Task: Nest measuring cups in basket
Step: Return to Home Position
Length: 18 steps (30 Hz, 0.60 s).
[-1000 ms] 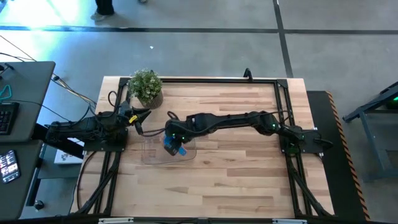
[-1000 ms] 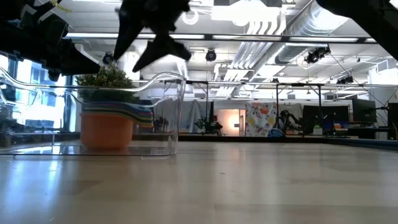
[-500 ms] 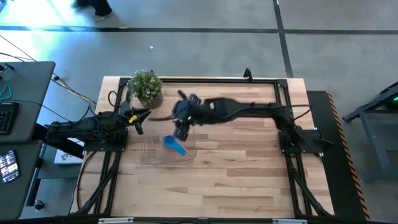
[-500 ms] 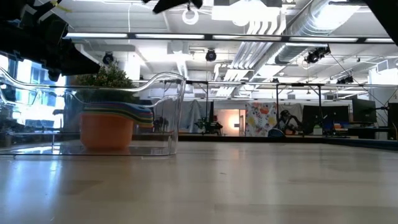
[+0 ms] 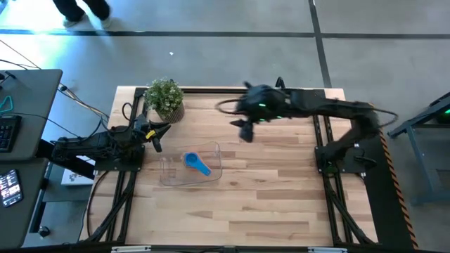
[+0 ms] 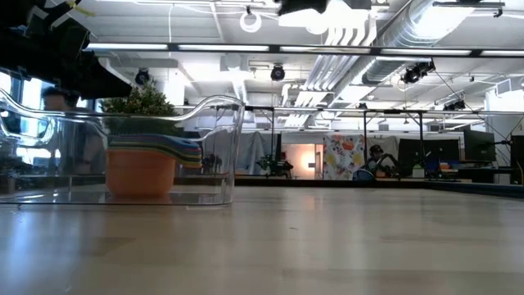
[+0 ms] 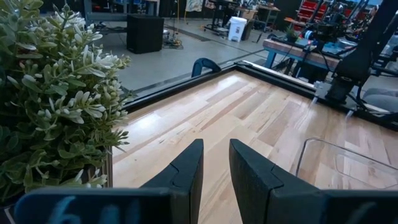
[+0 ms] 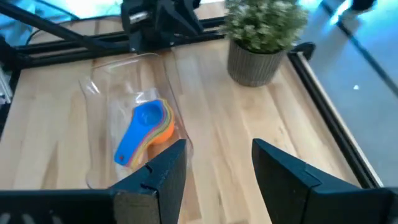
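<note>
Seen from above, the measuring cups (image 5: pixel 195 162) were all nested into one stack. The blue cup (image 5: pixel 190 160) was on top, with its handle pointed toward about 4 o'clock. The stack was parked inside the basket (image 5: pixel 169 174), a bit toward its 3 o'clock side. The basket itself was set at roughly 9 o'clock from the middle of the table (image 5: pixel 281 204). From table height, the orange cup (image 6: pixel 141 174) was seen at the bottom of the stack on the basket floor, with the other coloured rims layered above it behind the clear wall. The plant (image 5: pixel 165 98) was stood at around 11 o'clock from the basket, near the table corner and apart from it. The right gripper (image 8: pixel 219 148) was held up in the air at about 2 o'clock from the basket, well clear of it. Nothing was gripped and its jaws were partly open, so the stack and the plant were framed beyond them in its wrist view. The left gripper (image 7: pixel 216 146) was tucked by the table's 9 o'clock edge, at about 10 o'clock from the basket and just beside the plant. Its jaws were kept slightly apart with only a narrow slot between them, and nothing was held there either. A person's legs (image 5: pixel 84 8) were caught on the floor well past the table, off toward 11 o'clock.
</note>
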Available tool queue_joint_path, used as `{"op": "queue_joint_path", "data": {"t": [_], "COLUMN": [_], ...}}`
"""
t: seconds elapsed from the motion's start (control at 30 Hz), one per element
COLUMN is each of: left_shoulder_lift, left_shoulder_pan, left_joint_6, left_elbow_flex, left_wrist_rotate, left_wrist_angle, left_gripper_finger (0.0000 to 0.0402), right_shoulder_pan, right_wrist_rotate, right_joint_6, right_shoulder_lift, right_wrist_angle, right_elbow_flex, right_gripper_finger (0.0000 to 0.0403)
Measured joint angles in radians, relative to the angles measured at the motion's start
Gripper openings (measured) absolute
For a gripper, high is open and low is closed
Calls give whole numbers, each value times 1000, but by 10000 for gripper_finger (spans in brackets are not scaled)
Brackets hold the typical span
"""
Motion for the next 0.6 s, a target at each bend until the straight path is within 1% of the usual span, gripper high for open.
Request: {"op": "queue_joint_path", "data": {"t": [0.1,0.2,0.27,0.33,0.43,0.6], "left_shoulder_lift": [0,0,0,0,0,0], "left_shoulder_pan": [0,0,0,0,0,0], "left_joint_6": [0,0,0,0,0,0], "left_elbow_flex": [0,0,0,0,0,0], "left_wrist_rotate": [0,0,0,0,0,0], "left_wrist_angle": [-1,-1,-1,-1,-1,-1], "left_gripper_finger": [67,67,67,67,67,67], "right_shoulder_pan": [-12,-12,-12,-12,-12,-11], "right_wrist_rotate": [6,55,88,113,121,121], "right_joint_6": [8,7,8,5,6,73], "right_shoulder_lift": [-200,-396,-513,-618,-750,-948], "right_wrist_angle": [179,370,497,601,705,774], "right_elbow_flex": [-302,-579,-738,-878,-1058,-1289], "right_gripper_finger": [174,174,174,174,174,174]}}
